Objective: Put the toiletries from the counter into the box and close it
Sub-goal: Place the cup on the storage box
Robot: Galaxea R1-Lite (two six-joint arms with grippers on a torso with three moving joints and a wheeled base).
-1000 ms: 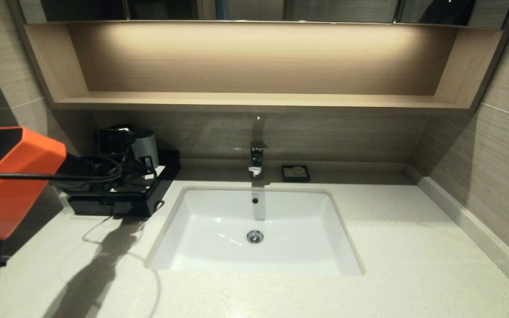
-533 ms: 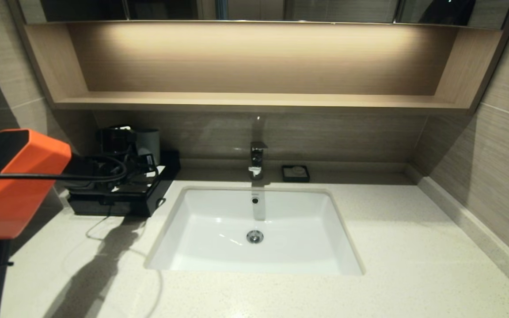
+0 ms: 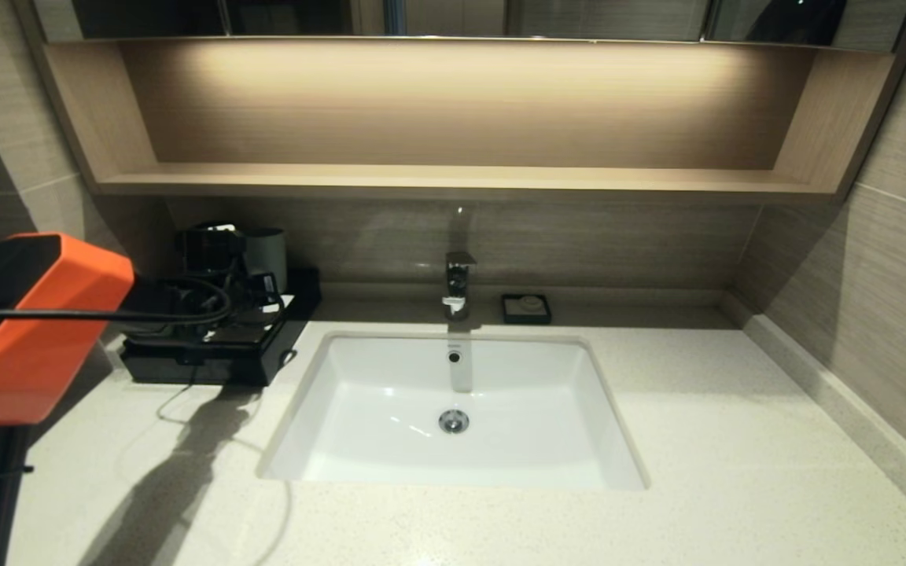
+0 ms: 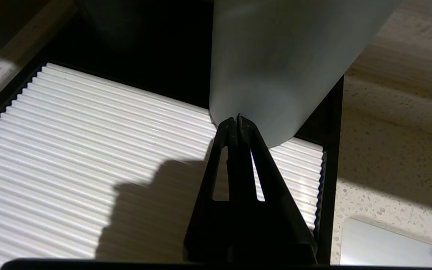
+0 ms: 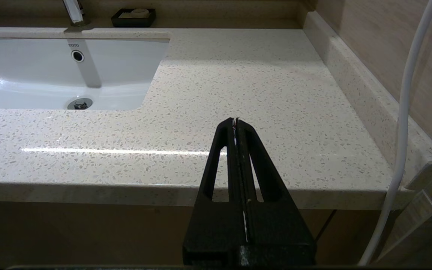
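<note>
The box (image 3: 209, 358), low and black, stands at the back left of the counter (image 3: 736, 440). Its ribbed white top panel (image 4: 88, 150) fills the left wrist view. My left gripper (image 4: 236, 120) hangs just above that panel, shut with nothing between its fingers. Its tips sit at the foot of the grey cup (image 4: 283, 67), which stands at the panel's back corner. In the head view the left gripper (image 3: 255, 292) is a dark mass in front of the cup (image 3: 268, 255). The toiletries are out of view. My right gripper (image 5: 234, 122) is shut and empty, parked off the counter's front edge (image 5: 88, 187).
A white sink basin (image 3: 453, 464) is set into the counter's middle, with a faucet (image 3: 457, 283) behind it. A small black soap dish (image 3: 526, 308) sits by the back wall. A long wooden shelf (image 3: 453, 181) runs above, and a tiled wall (image 3: 878, 314) bounds the right.
My left arm has eased a little to the right over the box. The grey cup, which leaned a second ago, now stands more upright and slightly farther right.
</note>
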